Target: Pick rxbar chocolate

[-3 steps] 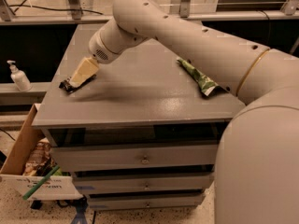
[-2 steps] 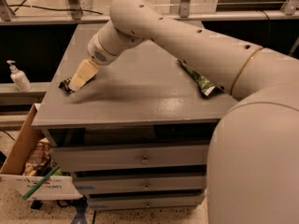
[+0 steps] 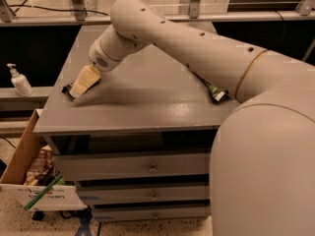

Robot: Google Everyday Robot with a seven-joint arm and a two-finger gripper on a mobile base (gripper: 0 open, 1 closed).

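Observation:
The rxbar chocolate [image 3: 65, 88] is a small black bar lying near the left edge of the grey table top [image 3: 147, 102]. Only its dark left end and a strip along my gripper's right side show; the rest is hidden under my gripper. My gripper [image 3: 81, 82], cream-coloured, points down and to the left and sits right on top of the bar at the table surface. My arm reaches to it from the right across the table.
A green chip bag [image 3: 212, 90] lies at the right side of the table, partly behind my arm. A white pump bottle [image 3: 19, 80] stands on a ledge to the left. A cardboard box [image 3: 29, 181] of items sits on the floor at lower left. Drawers [image 3: 152, 167] are below the top.
The gripper has dipped slightly down and to the left onto the bar, and the arm has swung a little left. The bar and chip bag have not moved.

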